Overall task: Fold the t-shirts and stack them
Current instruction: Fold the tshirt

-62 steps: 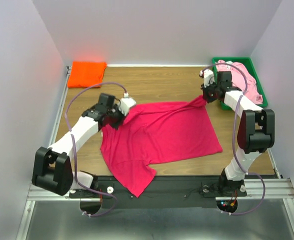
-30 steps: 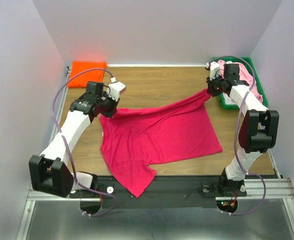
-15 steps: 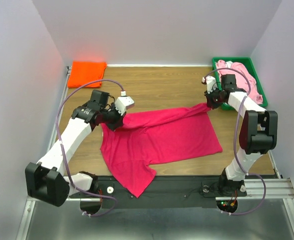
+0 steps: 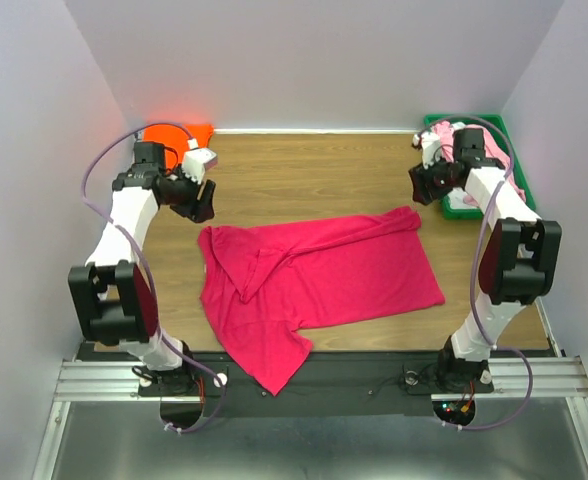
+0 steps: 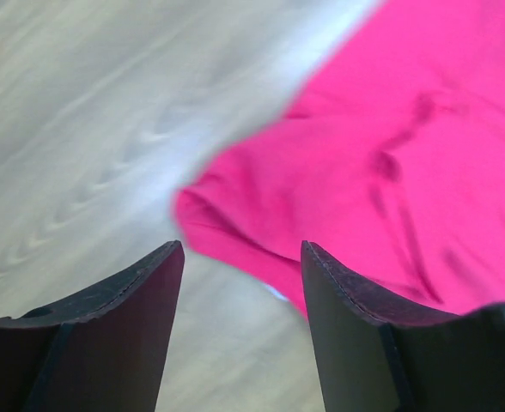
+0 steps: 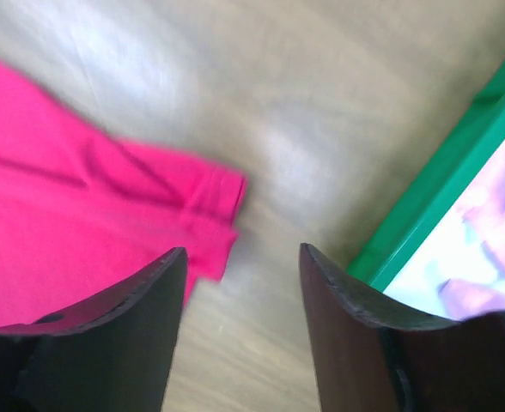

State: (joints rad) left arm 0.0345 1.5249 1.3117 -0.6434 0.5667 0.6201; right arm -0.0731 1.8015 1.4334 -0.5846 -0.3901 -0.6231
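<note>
the red shirt (image 4: 319,275) lies spread on the table (image 4: 304,175), centre to near side. its far strip is doubled over onto the body and creased. one sleeve reaches past the table's near edge.

the left gripper (image 4: 202,202) hovers above bare wood, just beyond the shirt's far left corner. its jaws are spread, with nothing between them. the left wrist view shows that corner lying under and ahead of the gap.

the right gripper (image 4: 421,185) hovers beyond the far right corner, beside the tray (image 4: 458,211). its jaws are spread and empty.

the orange shirt (image 4: 202,132) sits folded at the far left corner, partly hidden by the left arm. the pink shirt (image 4: 504,165) lies bunched in the tray.
</note>
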